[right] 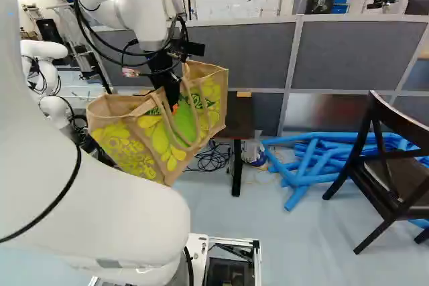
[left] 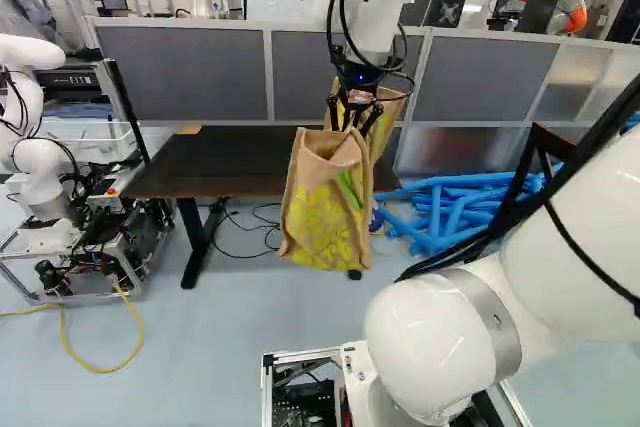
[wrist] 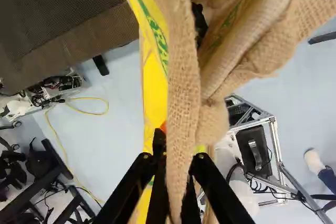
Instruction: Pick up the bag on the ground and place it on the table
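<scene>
While the black two-finger gripper (left: 354,123) pinches its upper fabric, the tan burlap bag with yellow-green print (left: 325,209) hangs in the air, on the near side of the dark rectangular table (left: 215,159). Pile of long blue tubes (right: 310,165) right of table, dark wooden chair (right: 402,153) nearer and farther right.

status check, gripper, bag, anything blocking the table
Gripper shut on bag. Bag up in the air, not yet on table. Chair off to the table's side.

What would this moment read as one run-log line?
tool: shut on burlap tote bag | bag: lifted clear of floor | table: bag not yet placed
</scene>
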Robot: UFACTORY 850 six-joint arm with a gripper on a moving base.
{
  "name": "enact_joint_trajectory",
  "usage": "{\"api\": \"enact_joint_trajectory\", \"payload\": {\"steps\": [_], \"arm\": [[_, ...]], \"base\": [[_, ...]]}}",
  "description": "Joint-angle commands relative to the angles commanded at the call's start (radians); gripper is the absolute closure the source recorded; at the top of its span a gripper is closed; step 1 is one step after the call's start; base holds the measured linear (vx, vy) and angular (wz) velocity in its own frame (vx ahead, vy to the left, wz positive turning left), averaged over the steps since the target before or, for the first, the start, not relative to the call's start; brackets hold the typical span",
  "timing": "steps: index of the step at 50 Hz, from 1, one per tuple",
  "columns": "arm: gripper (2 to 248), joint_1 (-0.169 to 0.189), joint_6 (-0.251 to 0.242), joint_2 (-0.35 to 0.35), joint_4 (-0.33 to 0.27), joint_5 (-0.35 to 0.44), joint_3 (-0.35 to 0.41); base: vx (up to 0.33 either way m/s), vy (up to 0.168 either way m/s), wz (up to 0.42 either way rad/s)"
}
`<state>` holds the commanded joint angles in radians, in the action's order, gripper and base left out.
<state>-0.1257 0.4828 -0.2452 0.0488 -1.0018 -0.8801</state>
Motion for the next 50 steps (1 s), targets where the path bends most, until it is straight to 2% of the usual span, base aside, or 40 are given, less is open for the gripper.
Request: {"api": "enact_joint_trajectory", "payload": {"steps": [50], "arm": [[229,0.0,0.0,0.0,0.0,0.0,0.0]], "base": [[0.123,0.01,-0.001]]}}
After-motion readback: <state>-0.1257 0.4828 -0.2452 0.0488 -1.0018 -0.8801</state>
